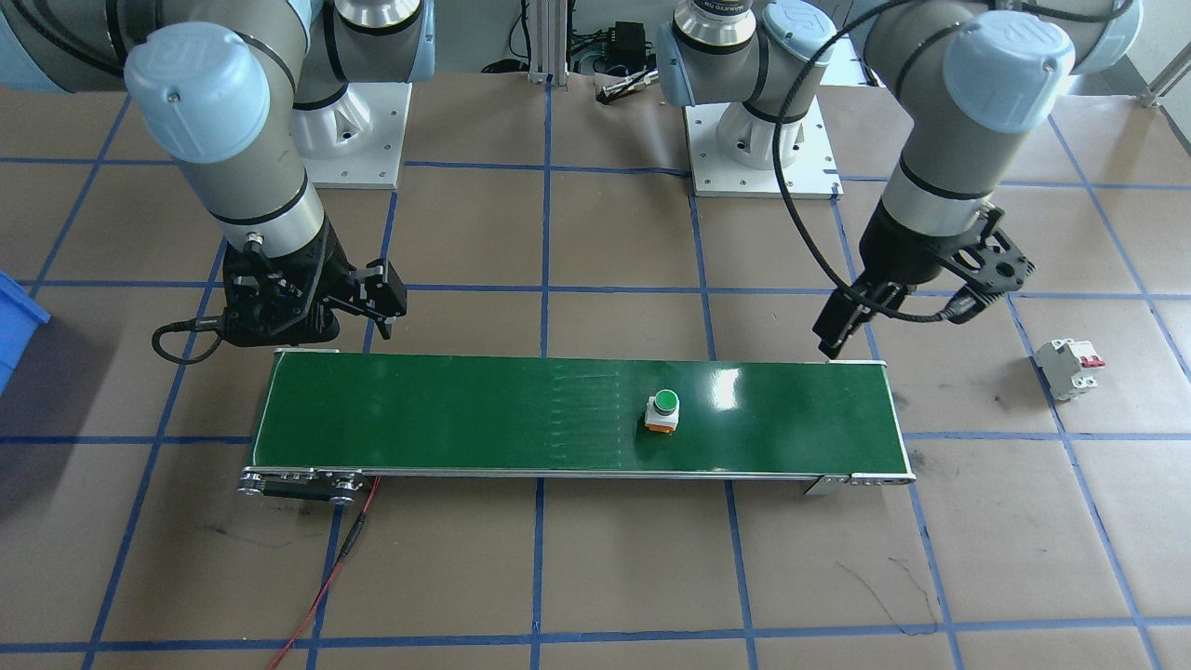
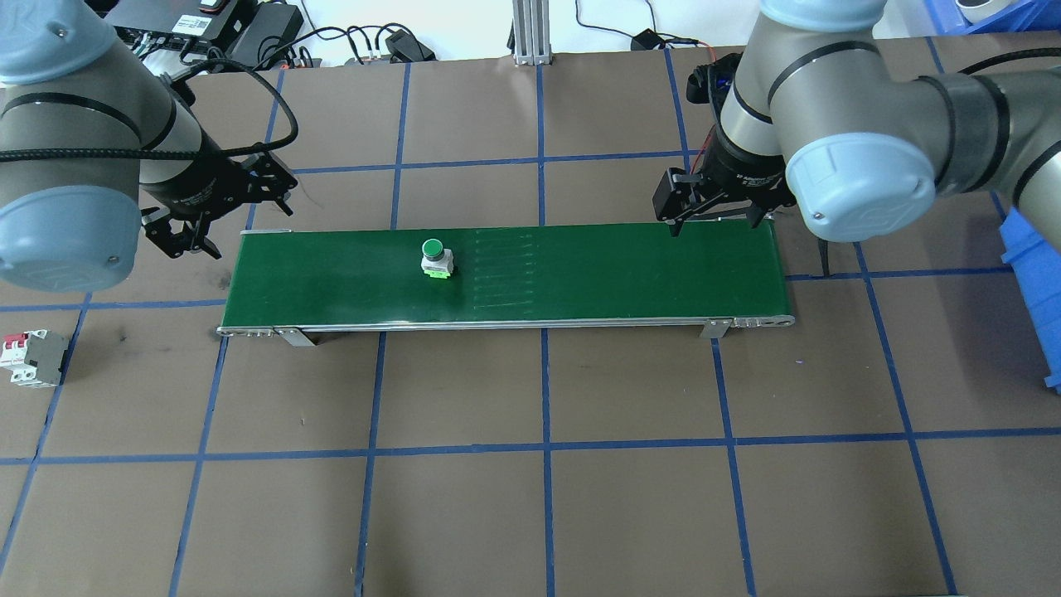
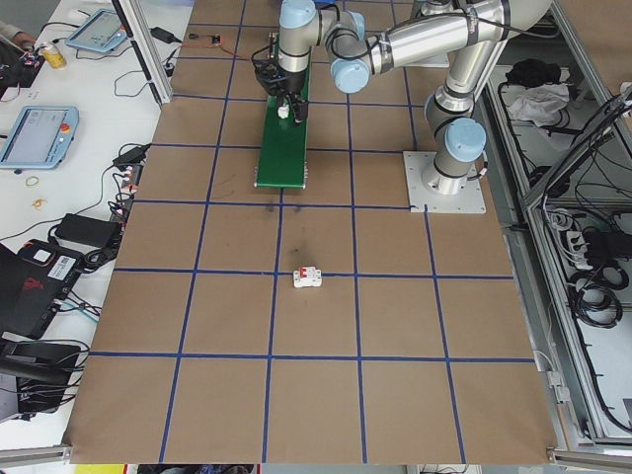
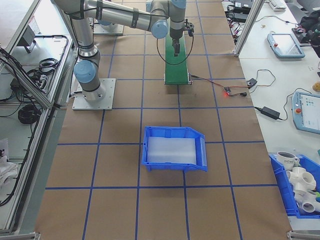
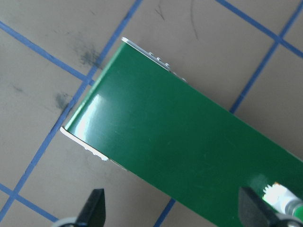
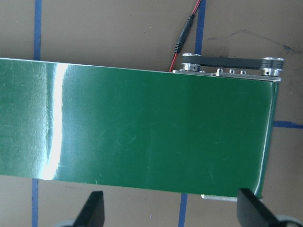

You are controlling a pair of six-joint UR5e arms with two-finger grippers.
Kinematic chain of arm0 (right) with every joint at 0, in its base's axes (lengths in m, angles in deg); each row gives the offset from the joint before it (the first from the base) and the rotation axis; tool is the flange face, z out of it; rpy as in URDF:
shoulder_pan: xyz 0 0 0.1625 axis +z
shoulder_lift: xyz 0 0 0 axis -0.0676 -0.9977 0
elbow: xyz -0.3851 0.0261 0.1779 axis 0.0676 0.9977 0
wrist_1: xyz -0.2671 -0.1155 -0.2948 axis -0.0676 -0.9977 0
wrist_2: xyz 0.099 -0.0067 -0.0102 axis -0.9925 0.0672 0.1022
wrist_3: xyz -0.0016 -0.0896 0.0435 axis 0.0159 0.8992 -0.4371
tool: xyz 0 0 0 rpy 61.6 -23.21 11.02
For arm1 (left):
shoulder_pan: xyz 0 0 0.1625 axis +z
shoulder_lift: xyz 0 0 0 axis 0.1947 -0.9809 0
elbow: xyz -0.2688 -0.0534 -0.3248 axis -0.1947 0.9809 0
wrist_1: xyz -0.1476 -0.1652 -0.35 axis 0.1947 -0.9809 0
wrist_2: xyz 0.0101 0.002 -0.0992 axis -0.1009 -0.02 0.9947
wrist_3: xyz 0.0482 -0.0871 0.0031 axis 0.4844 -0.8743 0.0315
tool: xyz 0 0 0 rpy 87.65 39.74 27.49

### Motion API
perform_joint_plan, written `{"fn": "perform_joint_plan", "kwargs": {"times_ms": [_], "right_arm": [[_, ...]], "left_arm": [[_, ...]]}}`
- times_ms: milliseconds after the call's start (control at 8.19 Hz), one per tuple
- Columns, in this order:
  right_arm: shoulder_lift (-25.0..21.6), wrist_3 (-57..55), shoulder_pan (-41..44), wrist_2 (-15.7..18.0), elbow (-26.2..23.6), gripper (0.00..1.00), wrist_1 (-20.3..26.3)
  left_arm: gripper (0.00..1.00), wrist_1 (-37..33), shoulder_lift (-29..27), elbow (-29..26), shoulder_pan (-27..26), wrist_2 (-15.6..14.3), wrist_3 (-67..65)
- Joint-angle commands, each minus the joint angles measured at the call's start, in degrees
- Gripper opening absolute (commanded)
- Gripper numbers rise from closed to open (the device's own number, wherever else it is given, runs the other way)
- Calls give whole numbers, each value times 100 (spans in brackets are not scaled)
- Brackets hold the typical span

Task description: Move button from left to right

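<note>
The button [image 2: 436,259] is a small whitish body with a round green cap. It stands upright on the green conveyor belt [image 2: 597,274], left of the belt's middle in the overhead view, and also shows in the front view [image 1: 662,410]. My left gripper [image 2: 189,243] hovers open over the belt's left end, apart from the button. In the left wrist view its fingers [image 5: 94,208] are spread wide, and the button [image 5: 284,196] peeks in at the bottom right. My right gripper [image 2: 714,222] hangs open at the far edge of the belt's right end, its fingers [image 6: 92,210] wide apart over bare belt.
A white circuit breaker [image 2: 33,358] with red levers lies on the brown table left of the belt. A blue bin [image 4: 172,150] sits at the table's right end. A red wire [image 1: 326,577] runs from the belt's motor end.
</note>
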Motion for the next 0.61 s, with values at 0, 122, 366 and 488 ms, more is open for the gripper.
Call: {"fn": "perform_joint_plan", "kwargs": {"times_ms": [0, 122, 366, 488], "right_arm": [[407, 74, -18, -244, -258, 100, -819], [408, 65, -87, -342, -259, 100, -830], [347, 73, -595, -1191, -285, 100, -751], [338, 56, -606, -1213, -355, 100, -751]], "left_arm": [[100, -798, 184, -597, -1021, 59, 488], [100, -1567, 70, -1297, -1234, 42, 523], [100, -3238, -202, -2827, -1314, 94, 611], [100, -3323, -264, -3147, -1350, 103, 820]]}}
